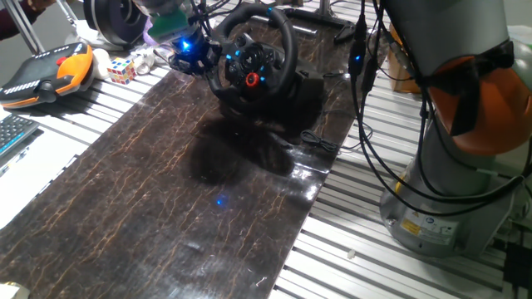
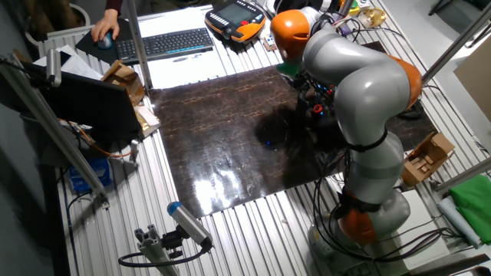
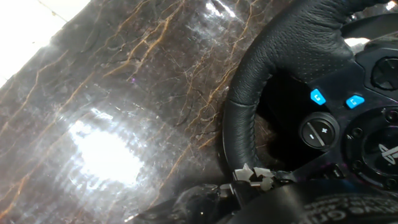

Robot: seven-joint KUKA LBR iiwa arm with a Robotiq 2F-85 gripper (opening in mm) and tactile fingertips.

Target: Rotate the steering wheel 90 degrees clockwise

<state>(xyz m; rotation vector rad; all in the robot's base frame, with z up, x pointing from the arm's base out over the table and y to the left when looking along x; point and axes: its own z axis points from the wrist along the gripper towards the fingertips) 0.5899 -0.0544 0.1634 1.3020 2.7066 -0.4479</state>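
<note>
The black steering wheel (image 1: 252,60) stands on its bulky base at the far end of the dark mat, with a red button and blue-lit buttons on its hub. My gripper (image 1: 198,58) is at the wheel's left rim. In the hand view the padded rim (image 3: 244,118) curves down to my gripper (image 3: 249,185), whose jaws are closed beside it at the bottom of the frame. In the other fixed view my arm (image 2: 360,84) hides most of the wheel and only red and blue spots and part of the rim show.
A dark marbled mat (image 1: 191,191) covers the table. At the back left lie a Rubik's cube (image 1: 121,70), an orange teach pendant (image 1: 50,73) and a black spool-like ring (image 1: 116,18). Cables (image 1: 320,143) trail by the wheel base. My arm's base (image 1: 449,199) stands at the right.
</note>
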